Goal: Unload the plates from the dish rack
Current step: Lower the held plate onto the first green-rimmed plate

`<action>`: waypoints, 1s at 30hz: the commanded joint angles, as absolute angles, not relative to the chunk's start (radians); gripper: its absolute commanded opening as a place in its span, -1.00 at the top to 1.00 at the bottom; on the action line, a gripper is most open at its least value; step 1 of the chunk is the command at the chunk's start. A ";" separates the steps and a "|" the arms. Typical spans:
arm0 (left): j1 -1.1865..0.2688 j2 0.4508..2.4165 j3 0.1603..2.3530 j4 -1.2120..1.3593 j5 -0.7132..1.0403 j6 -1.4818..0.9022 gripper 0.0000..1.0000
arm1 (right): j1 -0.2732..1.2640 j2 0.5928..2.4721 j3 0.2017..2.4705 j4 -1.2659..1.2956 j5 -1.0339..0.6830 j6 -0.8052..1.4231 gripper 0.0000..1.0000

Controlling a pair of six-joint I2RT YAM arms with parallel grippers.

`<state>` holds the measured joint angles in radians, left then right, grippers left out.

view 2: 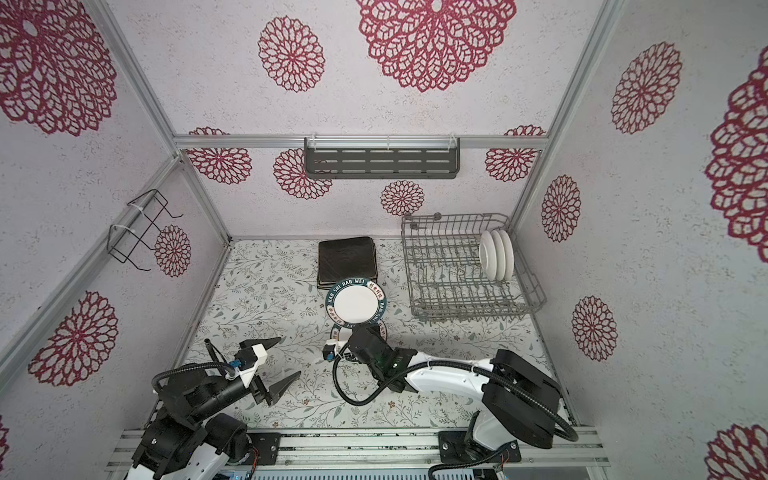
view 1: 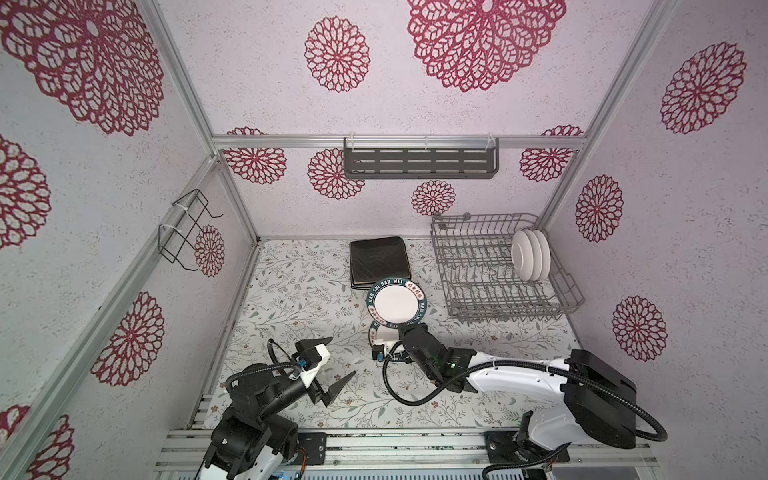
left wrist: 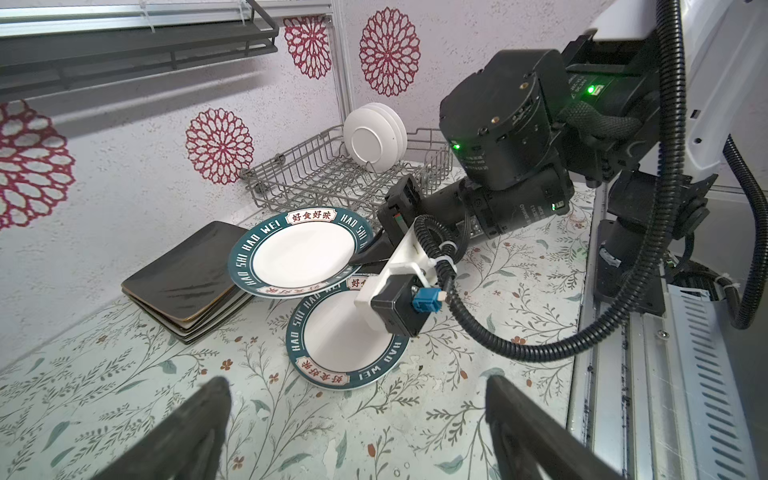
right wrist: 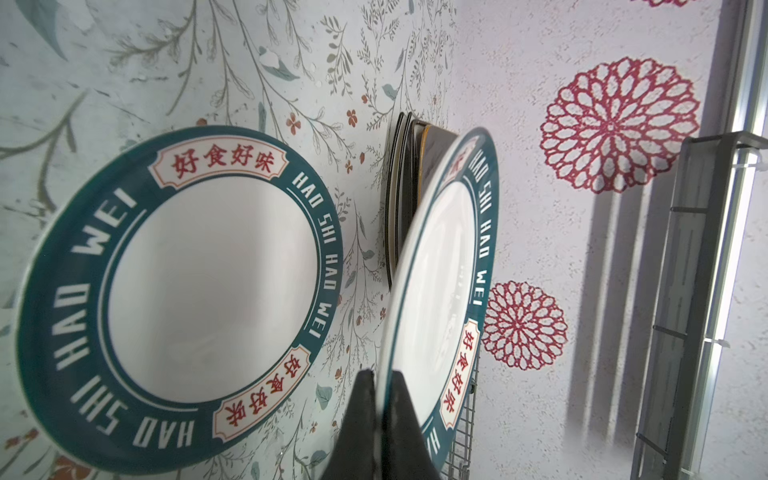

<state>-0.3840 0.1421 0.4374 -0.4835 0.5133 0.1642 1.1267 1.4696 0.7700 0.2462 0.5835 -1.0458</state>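
Plate unload, mid-job: printed plate (view 1: 395, 301) is out of dish rack (view 1: 478, 249); 3 white plates (view 1: 530, 255) stand upright at its far-right end.
Both top views: printed plate carried face-up, approx. level, over second printed plate (view 1: 379, 332) lying on tabletop (view 1: 291, 299), beside square-plate stack (view 1: 379, 259). Prob. sorting like w/ like. Left claw (view 1: 343, 356) spread wide, empty, parked clear. Grip itself not visible here. L wrist: right claw (left wrist: 365, 259) on plate's near rim, plate raised off lower one; contact w/ stack unclear. R wrist: fingers (right wrist: 359, 424) closed tight on rim, one per face. Edge pinch likely keeps underside free for set-down.
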 commanded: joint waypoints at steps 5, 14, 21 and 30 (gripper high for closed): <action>-0.391 0.125 0.424 -0.461 0.529 0.179 -0.95 | 1.153 1.459 0.748 0.374 0.657 -1.016 1.00; -0.391 0.114 0.422 -0.460 0.531 0.179 -0.95 | 1.175 1.489 0.739 0.372 0.660 -0.972 1.00; -0.391 0.109 0.422 -0.462 0.534 0.178 -0.95 | 1.194 1.514 0.735 0.357 0.662 -0.927 1.00; -0.391 0.104 0.420 -0.464 0.533 0.178 -0.95 | 1.198 1.546 0.727 0.346 0.673 -0.885 1.00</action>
<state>-0.3840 0.1169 0.4309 -0.4839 0.5163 0.1642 1.1938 1.5452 0.7269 0.3099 0.6262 -0.9234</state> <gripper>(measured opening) 0.975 0.063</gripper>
